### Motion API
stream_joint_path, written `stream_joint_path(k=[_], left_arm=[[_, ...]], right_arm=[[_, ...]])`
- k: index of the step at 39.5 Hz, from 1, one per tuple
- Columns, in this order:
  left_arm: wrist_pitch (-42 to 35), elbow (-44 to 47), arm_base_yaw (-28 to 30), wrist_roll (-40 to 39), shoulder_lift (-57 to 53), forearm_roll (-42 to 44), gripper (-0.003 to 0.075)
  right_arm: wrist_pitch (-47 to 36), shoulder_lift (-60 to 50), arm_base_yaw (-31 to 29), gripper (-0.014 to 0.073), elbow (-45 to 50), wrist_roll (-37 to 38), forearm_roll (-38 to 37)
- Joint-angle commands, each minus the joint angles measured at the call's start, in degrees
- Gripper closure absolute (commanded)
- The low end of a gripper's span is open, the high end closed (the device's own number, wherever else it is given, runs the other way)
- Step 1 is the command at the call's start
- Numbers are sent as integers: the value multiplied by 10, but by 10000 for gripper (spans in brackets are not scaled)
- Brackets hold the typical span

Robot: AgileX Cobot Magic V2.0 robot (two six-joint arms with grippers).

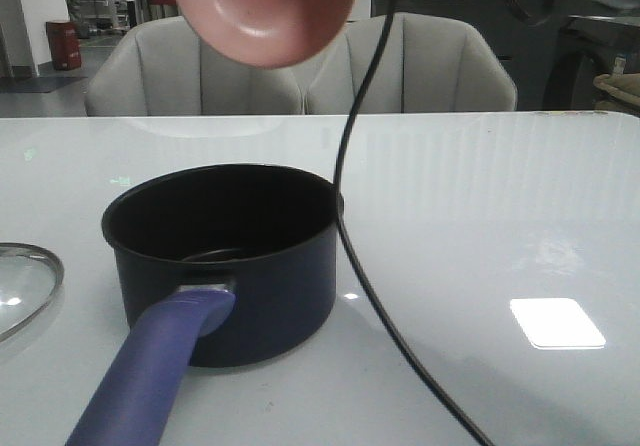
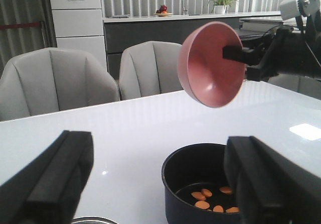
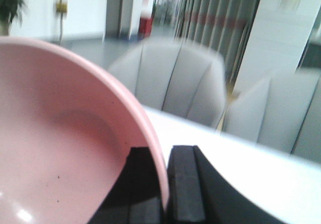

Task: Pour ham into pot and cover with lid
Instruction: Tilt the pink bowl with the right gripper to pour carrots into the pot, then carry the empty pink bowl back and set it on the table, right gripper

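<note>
Your table and what sits on it

You have a glossy white table (image 1: 480,186) carrying the pot (image 1: 240,266), which stands near the front edge with its handle (image 1: 150,376) pointing toward you. The lid (image 1: 22,284) lies flat on the surface just to the left of the pot, apart from it and cut off by the frame. A black cable (image 1: 400,336) hangs from the right arm across your view just right of the pot.

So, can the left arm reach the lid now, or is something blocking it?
Probably yes. The left gripper is open and holds nothing, and the lid lies uncovered on the table's left side, beside the pot. The right gripper, gripping the pink bowl, is up high, out of that path.
</note>
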Motion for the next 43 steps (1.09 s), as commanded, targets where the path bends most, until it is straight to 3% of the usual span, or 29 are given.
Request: stream_joint_path(k=[1, 10, 20, 28, 43], left_arm=[[-47, -15, -5, 1, 7, -4, 146], [-48, -15, -5, 1, 7, -4, 146], [-49, -15, -5, 1, 7, -4, 146], [-49, -15, -5, 1, 7, -4, 146], [-52, -15, -5, 1, 7, -4, 146]], right_arm=[[78, -63, -11, 455, -19, -1, 8], [248, -115, -63, 455, -19, -26, 8], [398, -152, -161, 455, -24, -25, 14], [590, -153, -224, 455, -54, -23, 15], [704, -133, -326, 455, -58, 16, 2]])
